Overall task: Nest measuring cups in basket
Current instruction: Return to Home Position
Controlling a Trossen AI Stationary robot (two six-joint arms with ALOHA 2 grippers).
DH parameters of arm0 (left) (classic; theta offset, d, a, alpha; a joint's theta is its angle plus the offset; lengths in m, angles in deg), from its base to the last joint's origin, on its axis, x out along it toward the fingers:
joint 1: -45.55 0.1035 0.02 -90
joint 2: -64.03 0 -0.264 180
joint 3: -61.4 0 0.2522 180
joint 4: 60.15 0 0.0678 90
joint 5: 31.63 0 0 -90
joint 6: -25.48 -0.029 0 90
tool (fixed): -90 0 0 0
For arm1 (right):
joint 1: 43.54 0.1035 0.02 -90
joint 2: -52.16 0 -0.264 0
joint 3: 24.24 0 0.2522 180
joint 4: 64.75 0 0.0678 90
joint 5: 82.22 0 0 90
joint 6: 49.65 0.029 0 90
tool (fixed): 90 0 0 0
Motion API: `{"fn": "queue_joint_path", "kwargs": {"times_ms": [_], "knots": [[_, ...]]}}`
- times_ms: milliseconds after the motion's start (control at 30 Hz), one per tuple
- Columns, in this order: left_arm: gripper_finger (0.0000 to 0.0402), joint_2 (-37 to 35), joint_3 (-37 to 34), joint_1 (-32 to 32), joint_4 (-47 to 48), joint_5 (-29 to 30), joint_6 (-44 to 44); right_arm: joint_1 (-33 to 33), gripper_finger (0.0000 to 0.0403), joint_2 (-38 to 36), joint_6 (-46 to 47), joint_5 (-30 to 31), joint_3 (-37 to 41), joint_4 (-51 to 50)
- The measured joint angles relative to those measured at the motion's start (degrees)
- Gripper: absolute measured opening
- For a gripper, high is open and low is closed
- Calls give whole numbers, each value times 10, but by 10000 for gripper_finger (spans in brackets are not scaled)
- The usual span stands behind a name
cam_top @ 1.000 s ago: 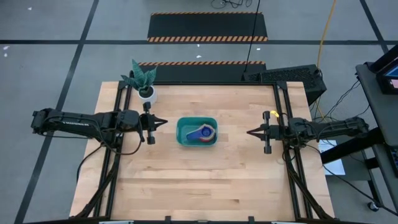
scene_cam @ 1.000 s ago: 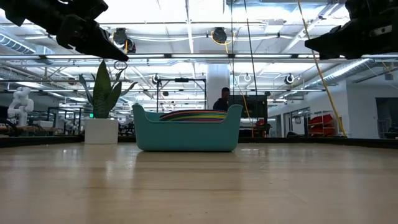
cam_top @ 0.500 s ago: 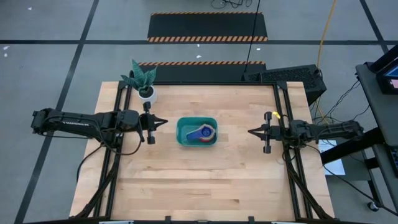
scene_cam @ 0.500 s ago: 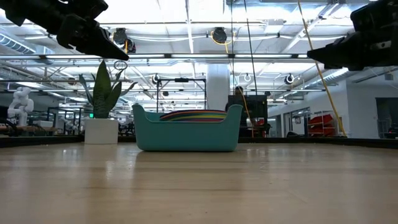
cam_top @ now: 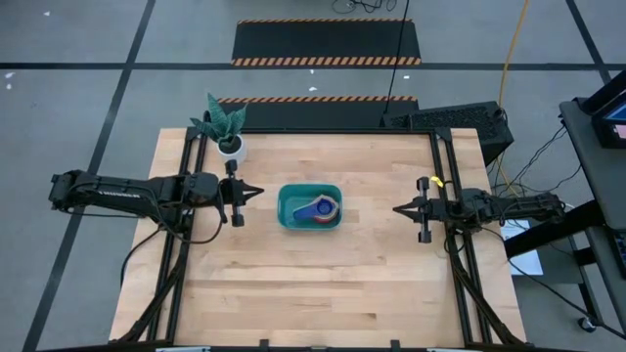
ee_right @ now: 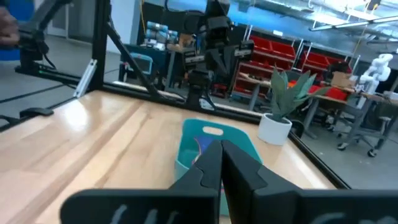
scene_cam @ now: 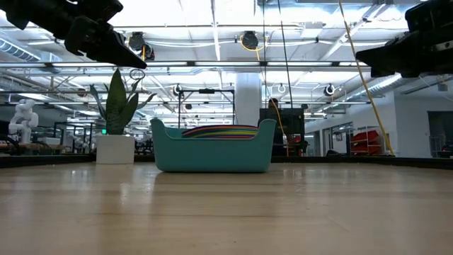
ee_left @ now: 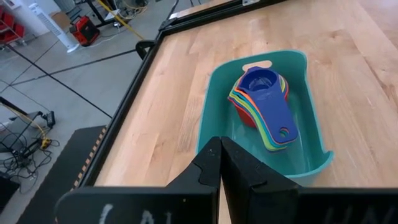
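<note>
Measuring cups [ee_left: 264, 102] of coloured plastic, the dark blue one uppermost, lie nested inside the teal rounded plastic basket [cam_top: 286, 207] at the middle of the pale wooden desk [cam_top: 313, 284] on a grey floor, with a white potted plant [cam_top: 230, 145] near the desk's back left corner. From desk height only the stack's striped edges show above the basket wall. The dark left arm [cam_top: 127, 191] and right arm [cam_top: 509, 205] stretch level toward the basket from either side, well apart from it, each with jaws pressed together.

The counter [cam_top: 313, 284] is seen to be made of pale, smooth wood with a faint sheen. The basket [ee_left: 213, 107] and measuring cups [ee_left: 267, 93] are moulded in smooth, slightly glossy plastic.
</note>
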Motion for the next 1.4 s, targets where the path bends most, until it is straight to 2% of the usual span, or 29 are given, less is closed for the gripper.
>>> {"fn": "queue_joint_path", "kwargs": {"times_ms": [1233,1400], "knots": [[10,0,0,0,-14,0,-1,-49,0,5,15,-14,22,-10],[10,-10,0,2,-58,-75,-23,-49,0,5,14,-14,22,-9]]}}
